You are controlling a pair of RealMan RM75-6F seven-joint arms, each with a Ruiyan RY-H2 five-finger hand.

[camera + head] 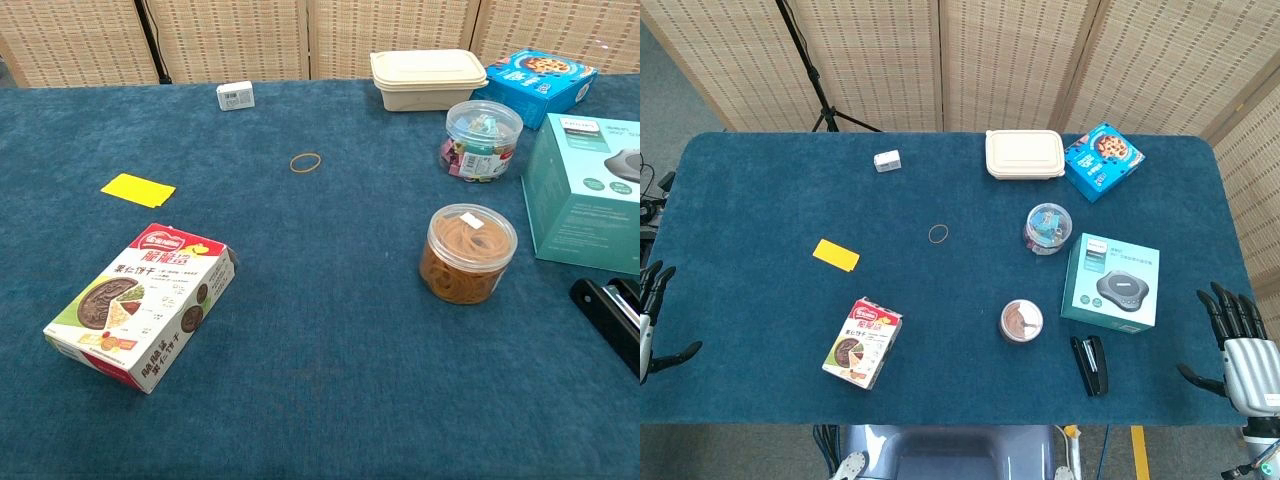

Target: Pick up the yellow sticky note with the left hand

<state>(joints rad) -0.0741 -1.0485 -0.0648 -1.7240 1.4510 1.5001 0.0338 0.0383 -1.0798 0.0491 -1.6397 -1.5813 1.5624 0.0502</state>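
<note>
Lighting: bright, even, diffuse, from overhead. Shadows: short, soft, tight under objects on blue table cloth (760, 300). Glare: faint sheen on teal box (585, 190) and clear jar lids. Focus: both views sharp centre; chest view slightly soft at near edge. Distortion: mild wide-angle bowing of table edges in head view.

Bare cloth surrounds the yellow sticky note (835, 254) (biscuit box (862, 342) lies nearest).
</note>
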